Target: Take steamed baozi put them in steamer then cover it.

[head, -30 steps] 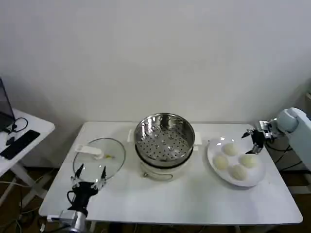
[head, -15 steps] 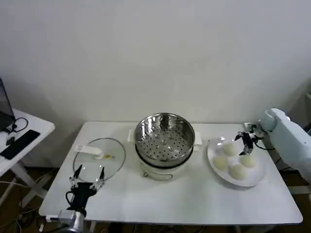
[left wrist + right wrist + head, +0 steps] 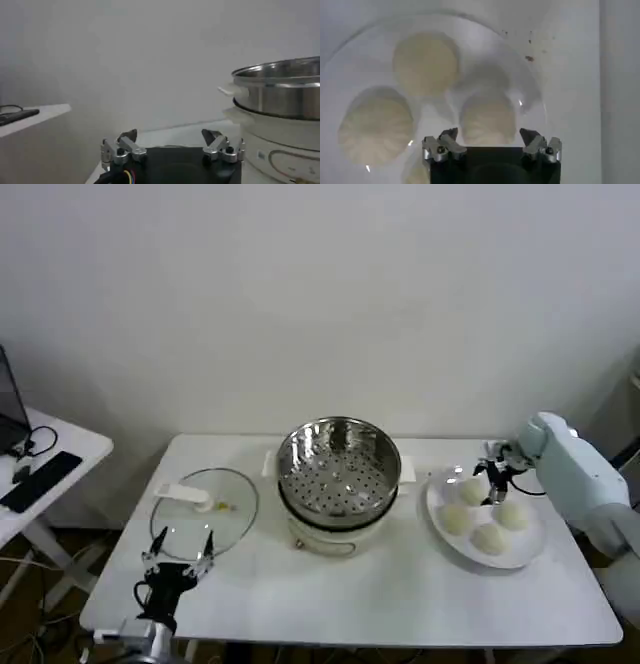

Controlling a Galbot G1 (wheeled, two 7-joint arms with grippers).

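Right gripper [image 3: 491,145] spread wide above the plate [image 3: 443,484], rear baozi [image 3: 488,120] centred between its fingers; I want a straight descent and soft squeeze toward the empty steamer [image 3: 339,464]; left gripper [image 3: 181,547] open, parked near the cover [image 3: 204,507].

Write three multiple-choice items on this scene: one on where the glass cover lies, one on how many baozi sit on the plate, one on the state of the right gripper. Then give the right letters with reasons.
1. Where is the cover?
A. On the steamer
B. Flat on the table, on the steamer's left
C. On the plate

2. How many steamed baozi are on the plate?
A. Two
B. Four
C. Six

3. What is the right gripper doing?
A. Open above the plate
B. Shut on a bun
C. Inside the steamer

Answers:
1 B: the steamer stands uncovered, the lid beside it.
2 B: four buns show in the head view.
3 A: the right wrist view shows its fingers spread, a bun below between them.
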